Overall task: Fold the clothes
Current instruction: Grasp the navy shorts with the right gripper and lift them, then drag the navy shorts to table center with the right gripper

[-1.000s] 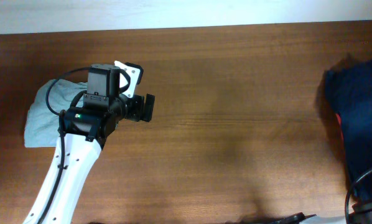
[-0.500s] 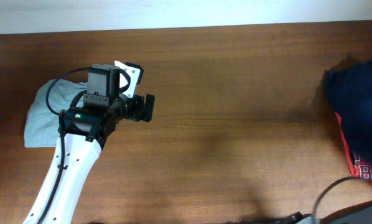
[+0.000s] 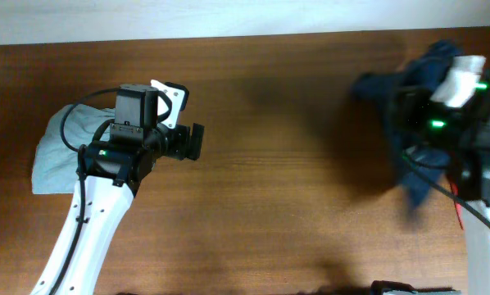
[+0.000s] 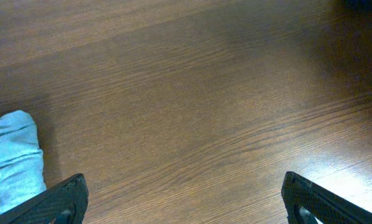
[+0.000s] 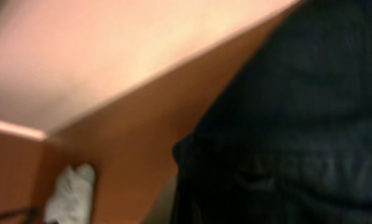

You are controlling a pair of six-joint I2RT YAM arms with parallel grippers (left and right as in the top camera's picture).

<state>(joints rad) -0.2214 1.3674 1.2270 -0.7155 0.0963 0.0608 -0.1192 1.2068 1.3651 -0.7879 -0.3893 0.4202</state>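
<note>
A folded light blue cloth (image 3: pixel 52 152) lies at the table's left, and its edge shows in the left wrist view (image 4: pixel 12 155). My left gripper (image 3: pixel 188 119) hovers just right of it, open, with only bare wood between its fingertips (image 4: pixel 68 196). At the far right my right gripper (image 3: pixel 421 115) is shut on a dark navy garment (image 3: pixel 392 90), which hangs bunched and blurred off the table. That garment (image 5: pixel 298 124) fills the right part of the right wrist view and hides the fingers.
The brown wooden table (image 3: pixel 294 180) stretches between the two arms. A red patch of cloth (image 3: pixel 456 206) shows under the right arm near the right edge. The table's far edge meets a pale wall at the top.
The right arm swung in from the lower right, shut its jaws and lifted the navy garment up and leftward. The left arm and the blue cloth have not moved.
</note>
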